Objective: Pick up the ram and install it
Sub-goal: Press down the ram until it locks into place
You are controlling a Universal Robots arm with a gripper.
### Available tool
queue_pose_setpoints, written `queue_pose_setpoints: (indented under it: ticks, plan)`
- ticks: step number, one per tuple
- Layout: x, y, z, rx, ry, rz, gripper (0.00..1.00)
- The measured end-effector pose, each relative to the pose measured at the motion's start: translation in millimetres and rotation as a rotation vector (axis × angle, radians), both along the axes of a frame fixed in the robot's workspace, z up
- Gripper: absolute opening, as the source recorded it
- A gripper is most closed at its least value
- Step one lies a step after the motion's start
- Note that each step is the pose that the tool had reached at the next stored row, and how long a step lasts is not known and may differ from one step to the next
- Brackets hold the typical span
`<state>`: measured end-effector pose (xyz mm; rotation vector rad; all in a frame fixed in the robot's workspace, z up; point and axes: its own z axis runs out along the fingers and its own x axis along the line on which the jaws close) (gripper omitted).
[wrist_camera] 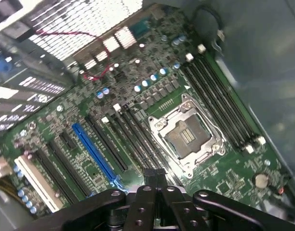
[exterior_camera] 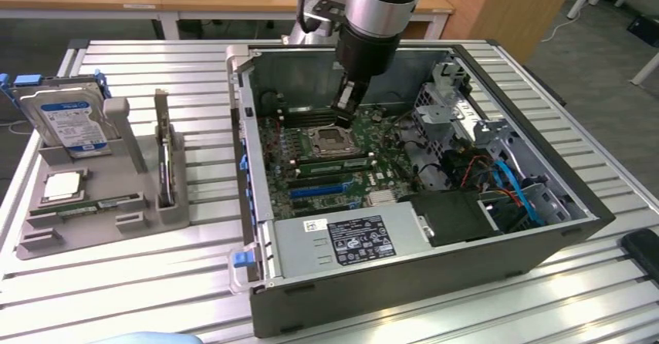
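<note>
A ram stick (exterior_camera: pixel 98 205), green with small dark chips, lies flat in the grey holder (exterior_camera: pixel 154 213) at the exterior view's left. My gripper (exterior_camera: pixel 343 115) hangs inside the open computer case (exterior_camera: pixel 412 282), low over the motherboard (exterior_camera: pixel 309 182), above the near memory slots beside the empty processor socket (exterior_camera: pixel 332 138). In the wrist view the gripper (wrist_camera: pixel 154 174) is shut, its tips over the dark slots (wrist_camera: pixel 133 137) beside the socket (wrist_camera: pixel 186 137). I see nothing green between the fingers. A green strip (exterior_camera: pixel 327 161) sits in the near slots.
On the holder stand a silver hard drive (exterior_camera: pixel 72 120), a square processor chip (exterior_camera: pixel 62 183) and an upright card (exterior_camera: pixel 162 151). Inside the case are the power supply (exterior_camera: pixel 350 240), a drive cage (exterior_camera: pixel 453 105) and blue cables (exterior_camera: pixel 515 190). The case walls close in around the arm.
</note>
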<state>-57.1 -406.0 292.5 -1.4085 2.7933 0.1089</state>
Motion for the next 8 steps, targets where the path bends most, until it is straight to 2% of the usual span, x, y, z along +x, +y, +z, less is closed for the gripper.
queue_pose_setpoints:
  ticks: [8]
  plan:
    - [0.0, 0.0, -1.5, -0.0003, 0.0, -0.14, 0.1]
